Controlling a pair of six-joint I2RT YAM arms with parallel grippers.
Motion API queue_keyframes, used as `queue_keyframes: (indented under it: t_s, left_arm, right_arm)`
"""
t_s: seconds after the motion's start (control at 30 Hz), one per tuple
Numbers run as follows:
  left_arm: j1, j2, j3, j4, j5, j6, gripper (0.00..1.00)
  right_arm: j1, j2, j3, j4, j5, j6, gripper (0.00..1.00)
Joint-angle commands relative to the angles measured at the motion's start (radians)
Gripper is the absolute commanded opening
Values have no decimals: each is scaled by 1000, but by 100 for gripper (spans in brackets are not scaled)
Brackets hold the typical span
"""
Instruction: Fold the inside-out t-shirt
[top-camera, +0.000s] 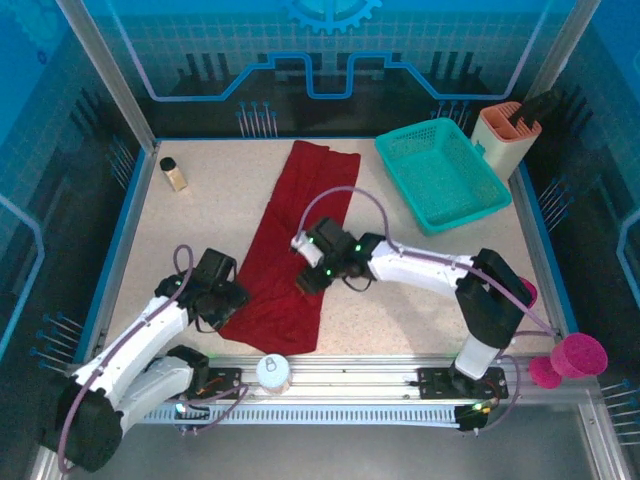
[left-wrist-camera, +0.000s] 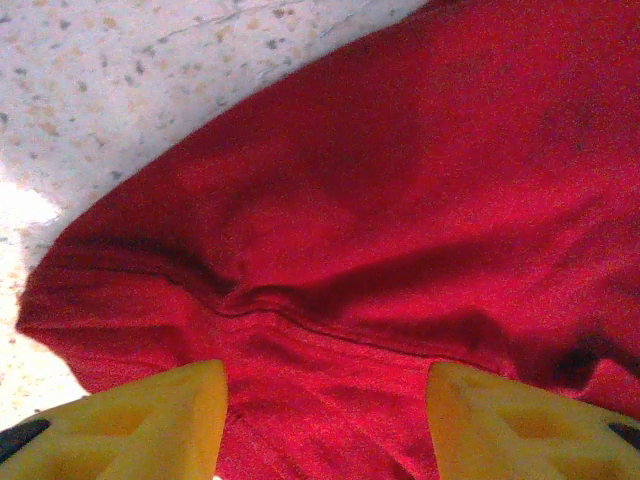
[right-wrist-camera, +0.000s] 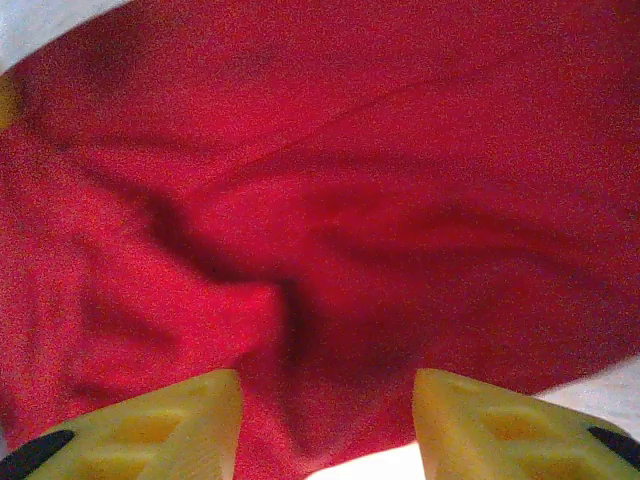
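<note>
Left gripper (left-wrist-camera: 325, 415): jaws apart, nothing pinched, low over near-left corner of inside-out t-shirt (top-camera: 300, 220). Right gripper (right-wrist-camera: 328, 425): jaws apart, cloth loose underneath, at shirt's right edge, mid-length. Shirt: long narrow strip flat on table (top-camera: 400, 320), running diagonally from near edge toward teal basket (top-camera: 440, 175), not touching it.

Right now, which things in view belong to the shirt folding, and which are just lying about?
Job: inside-out t-shirt; left tool and right tool, both open over it.
Lying about: teal basket, small dark-capped bottle, orange-and-cream holder, pink cups.
</note>
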Motion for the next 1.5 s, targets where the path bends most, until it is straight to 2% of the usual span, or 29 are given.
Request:
queue_keyframes:
  t_s: [0.0, 0.13, 0.23, 0.27, 0.3, 0.33, 0.37, 0.4, 0.43, 0.47, 0.53, 0.63, 0.77, 0.83, 0.9, 0.97, 1.03, 1.07, 1.1, 1.17, 1.27, 1.37, 1.47]
  left_arm:
    - [-3, 68, 9, 7, 27, 54, 57]
    - [-3, 160, -9, 77, 5, 55, 59]
    - [-2, 219, -7, 99, -31, 56, 58]
    - [-2, 234, -5, 102, -43, 56, 57]
    - [-2, 247, -3, 108, -57, 55, 52]
    - [-1, 258, -1, 111, -70, 53, 42]
    - [0, 265, -1, 116, -79, 49, 32]
    - [2, 270, 0, 118, -83, 48, 18]
    - [6, 271, 4, 116, -82, 46, 5]
    - [8, 267, 10, 109, -80, 47, 0]
    - [14, 242, 28, 68, -93, 50, 0]
    - [27, 169, 53, -16, -141, 51, 0]
    - [53, 52, 57, -85, -211, 59, 0]
    - [84, 11, 36, -82, -203, 77, 0]
    - [111, -13, 13, -86, -193, 82, 0]
    - [114, -31, -14, -60, -157, 95, 0]
    - [114, -38, -44, -4, -76, 121, 42]
    - [114, -33, -54, 20, -28, 131, 55]
    - [113, -23, -57, 38, 19, 136, 62]
    - [107, 0, -58, 48, 83, 137, 67]
    - [58, 23, -56, 35, 75, 103, 68]
    - [38, 24, -57, 12, 11, 70, 68]
    - [39, 27, -80, 34, -35, 48, 65]
  right_arm:
    - [-9, -3, -60, 18, 11, 50, 52]
    - [7, 44, -85, 24, -35, 106, 53]
    - [24, 69, -86, 33, -25, 128, 53]
    - [27, 76, -81, 35, -20, 132, 53]
    - [31, 84, -77, 41, -15, 130, 52]
    - [32, 91, -75, 50, -15, 123, 46]
    - [32, 95, -74, 61, -12, 117, 36]
    - [31, 94, -76, 73, -9, 108, 22]
    - [32, 89, -74, 74, -12, 90, 13]
    - [34, 80, -71, 59, -6, 77, 9]
    - [36, 47, -65, 11, -1, 39, 0]
    - [54, -11, -50, -87, 8, -47, 0]
    - [113, -22, -10, -225, 108, -104, 0]
    - [135, -15, -5, -261, 151, -112, 0]
    - [145, -10, -22, -256, 144, -116, 8]
    - [145, 3, -43, -229, 84, -115, 26]
    - [145, 24, -43, -239, 89, -106, 32]
    - [143, 28, -36, -255, 103, -106, 37]
    - [143, 23, -33, -268, 126, -108, 41]
    - [137, -5, -33, -281, 168, -108, 45]
    - [124, -46, -23, -286, 175, -96, 50]
    - [111, -53, -20, -238, 54, -37, 53]
    - [114, -40, -72, -107, -62, 44, 59]
